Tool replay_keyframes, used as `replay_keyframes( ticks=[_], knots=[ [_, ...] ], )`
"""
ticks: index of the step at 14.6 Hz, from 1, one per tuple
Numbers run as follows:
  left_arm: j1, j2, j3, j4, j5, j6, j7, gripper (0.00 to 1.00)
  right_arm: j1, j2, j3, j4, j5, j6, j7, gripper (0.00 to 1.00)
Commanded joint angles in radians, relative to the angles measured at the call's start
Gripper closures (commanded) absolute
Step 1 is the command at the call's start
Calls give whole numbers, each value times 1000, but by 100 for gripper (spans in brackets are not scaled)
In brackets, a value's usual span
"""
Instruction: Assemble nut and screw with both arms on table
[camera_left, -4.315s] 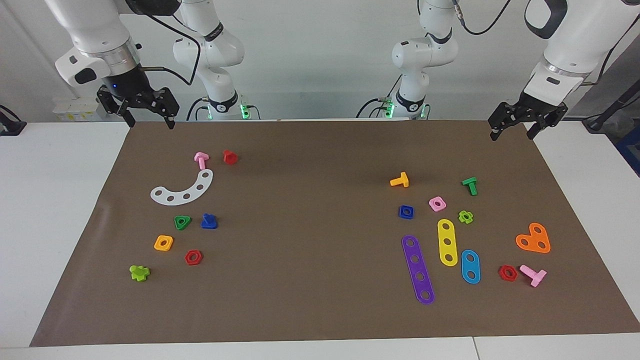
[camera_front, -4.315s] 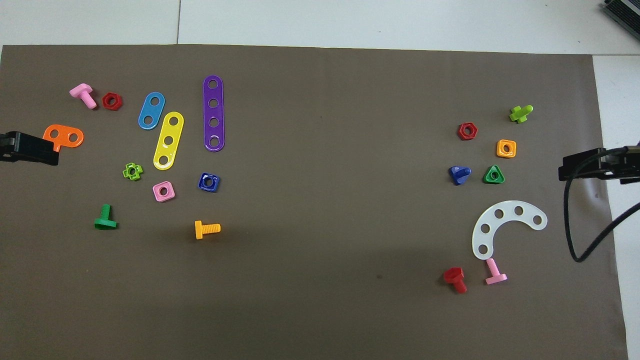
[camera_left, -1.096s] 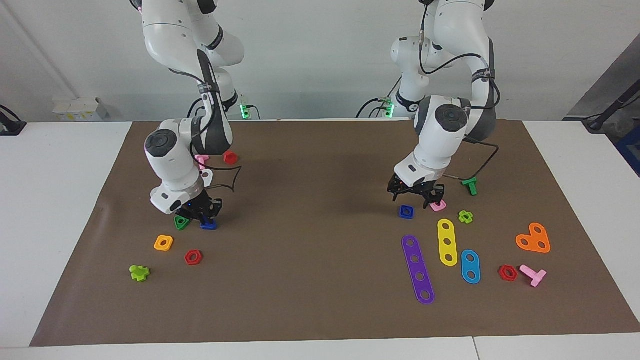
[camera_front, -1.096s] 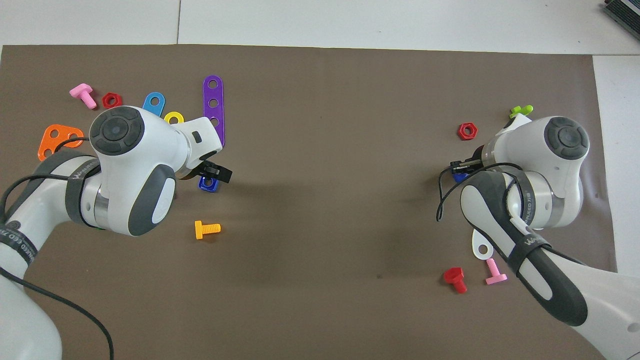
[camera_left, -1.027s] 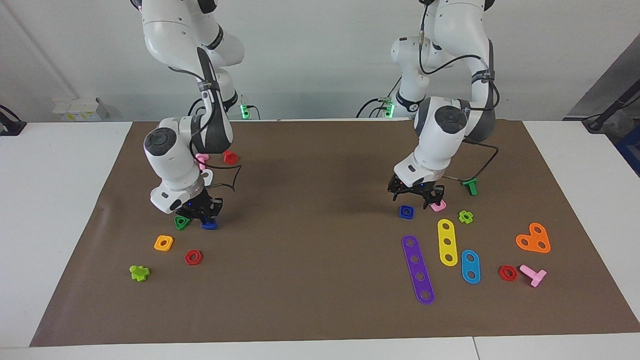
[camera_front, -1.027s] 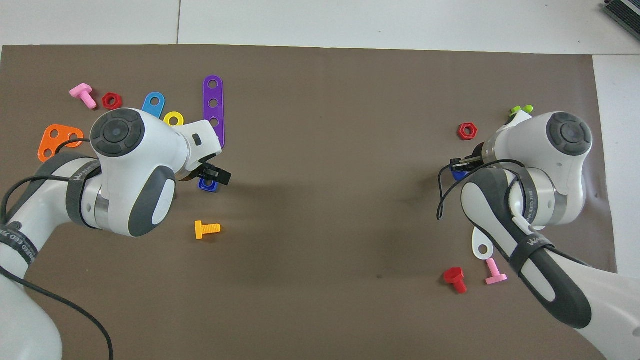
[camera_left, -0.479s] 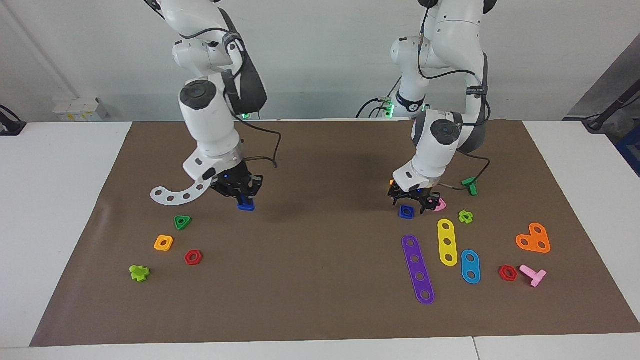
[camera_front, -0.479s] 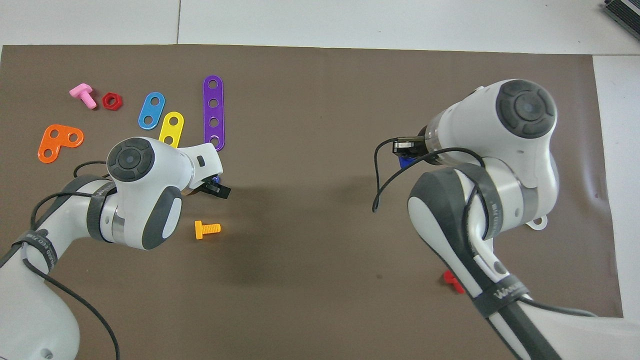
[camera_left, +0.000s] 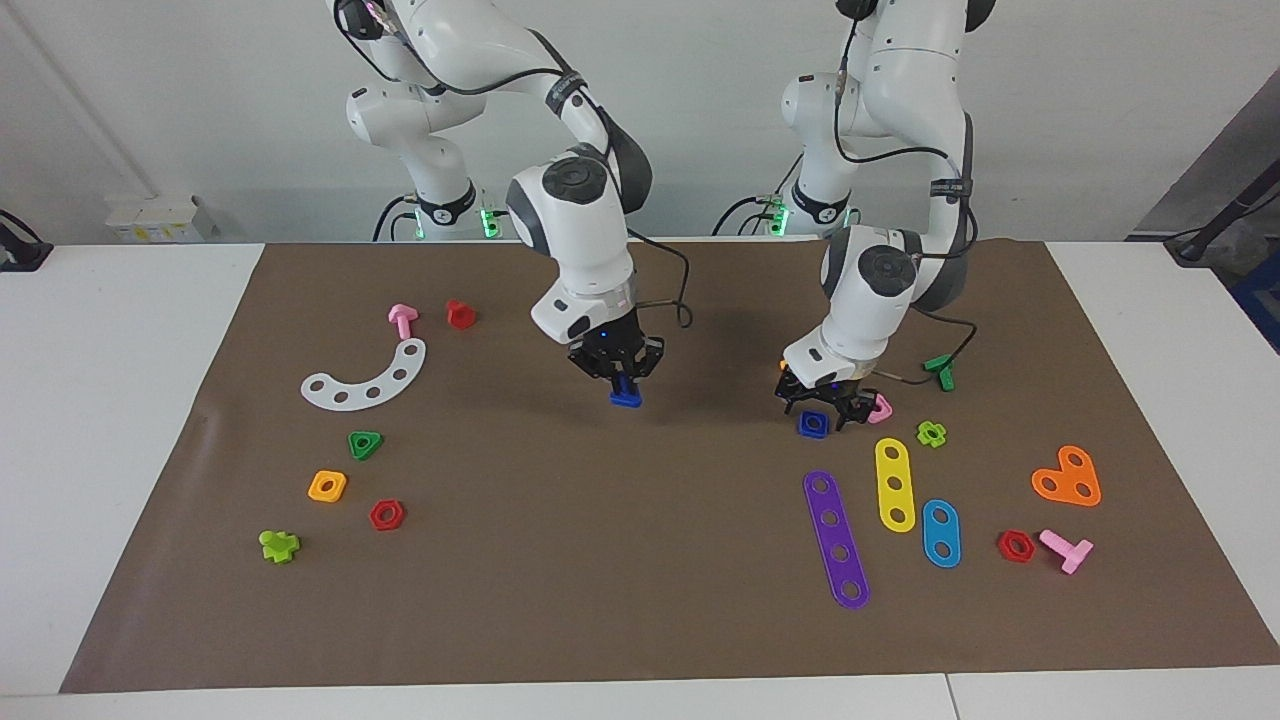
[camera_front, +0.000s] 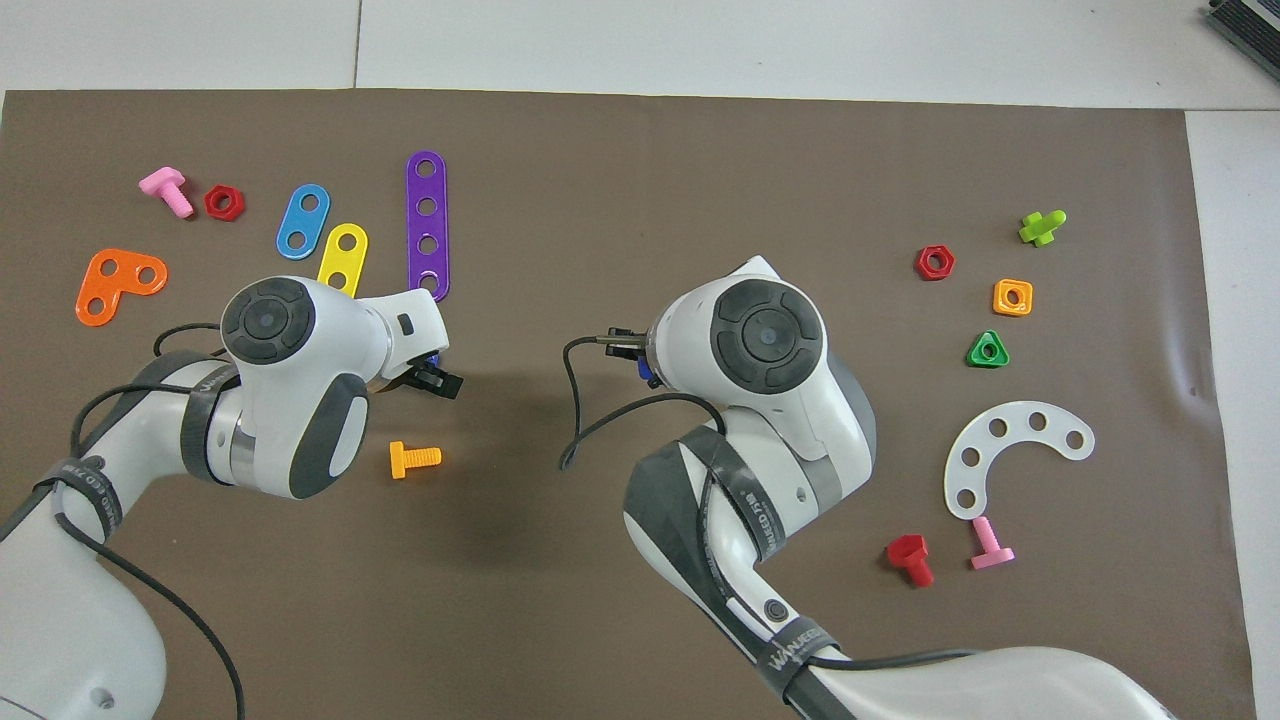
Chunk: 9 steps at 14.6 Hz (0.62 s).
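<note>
The dark-blue screw (camera_left: 626, 397) hangs from my right gripper (camera_left: 619, 380), which is shut on it and holds it a little above the middle of the brown mat (camera_left: 640, 580). In the overhead view only a sliver of the screw (camera_front: 647, 372) shows under the right arm's wrist. The dark-blue square nut (camera_left: 813, 424) lies flat on the mat toward the left arm's end. My left gripper (camera_left: 818, 408) is low over the nut, open, with a finger on either side of it. In the overhead view the left arm hides most of the nut (camera_front: 432, 358).
A pink square nut (camera_left: 878, 408), a green bolt (camera_left: 940, 372) and an orange bolt (camera_front: 415, 459) lie close to the left gripper. Purple (camera_left: 836, 538) and yellow (camera_left: 895, 484) strips lie farther out. A white arc (camera_left: 368, 378) and small nuts lie toward the right arm's end.
My right gripper closed on the screw, lifted it off the mat and carried it toward the mat's middle. My left gripper sank lower over the nut, which has not moved.
</note>
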Motion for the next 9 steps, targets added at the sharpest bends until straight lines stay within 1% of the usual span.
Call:
replay_keyframes(
  ticks=[1, 3, 5, 6, 9],
  knots=[
    [-1, 0, 3, -31, 3, 38, 9, 12, 30, 59, -5, 17, -42, 37, 48, 100],
    [-1, -2, 3, -31, 3, 35, 8, 15, 32, 71, -4, -2, -78, 53, 77, 100],
    [-2, -2, 3, -32, 3, 34, 6, 16, 47, 102, -5, -5, -93, 57, 86, 100],
    [-4, -2, 3, -32, 3, 34, 6, 19, 56, 117, -5, -3, -111, 77, 111, 100],
    [-5, -2, 3, -32, 3, 34, 6, 21, 61, 139, -5, -3, -127, 120, 155, 100]
  ],
)
